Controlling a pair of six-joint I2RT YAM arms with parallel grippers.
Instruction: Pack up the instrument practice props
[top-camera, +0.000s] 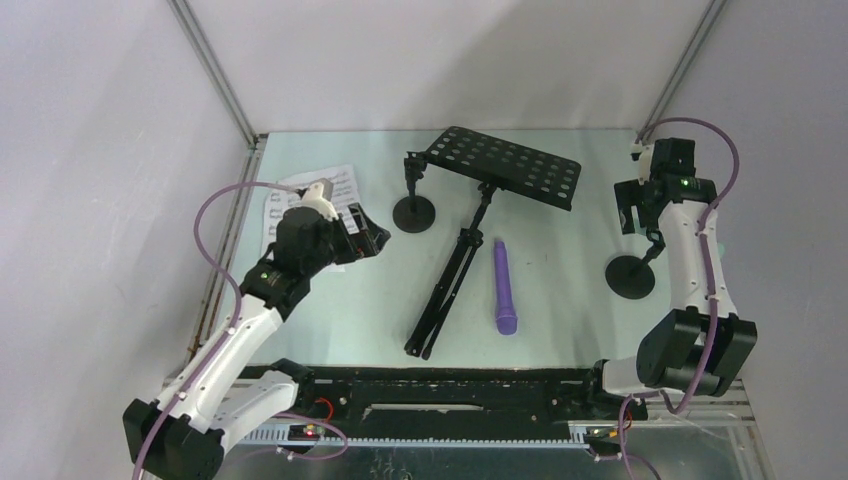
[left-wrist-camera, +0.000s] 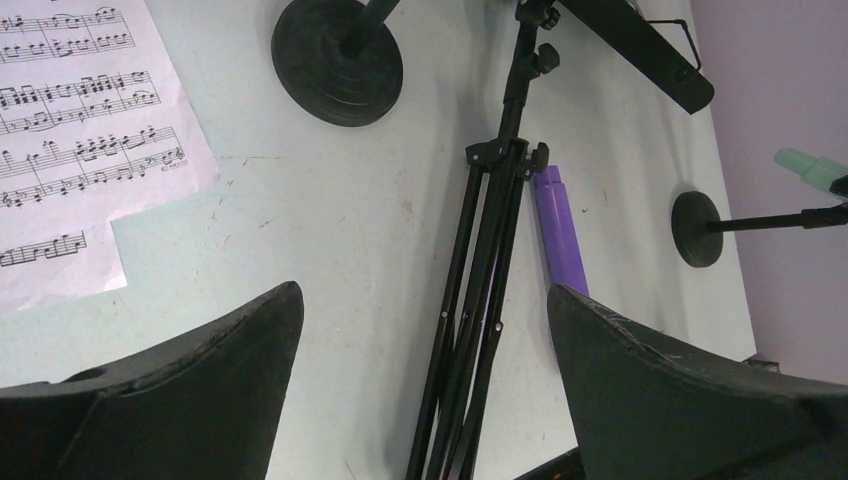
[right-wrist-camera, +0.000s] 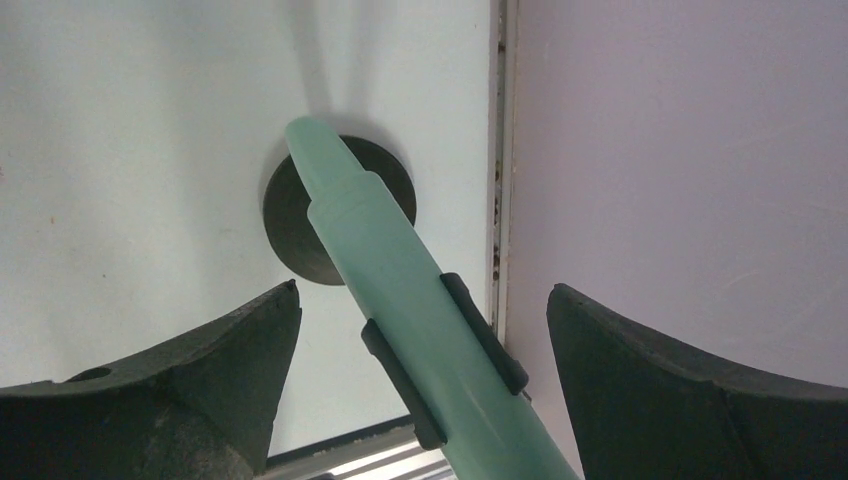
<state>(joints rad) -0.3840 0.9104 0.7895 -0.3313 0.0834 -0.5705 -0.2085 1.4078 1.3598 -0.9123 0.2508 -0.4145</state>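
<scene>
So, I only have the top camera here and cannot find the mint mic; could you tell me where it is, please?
Observer: The mint mic sits clipped in the holder by the table's right edge, directly under the right gripper.
Operator: Thank you. Is that gripper gripping it?
Observer: No. Its jaws stand open, with a gap on each side of the mic.
Operator: And is the left gripper holding anything?
Observer: No. The left gripper is open and empty; between its jaws I see the rack, its folded legs and the purple mic on the table below.
</scene>
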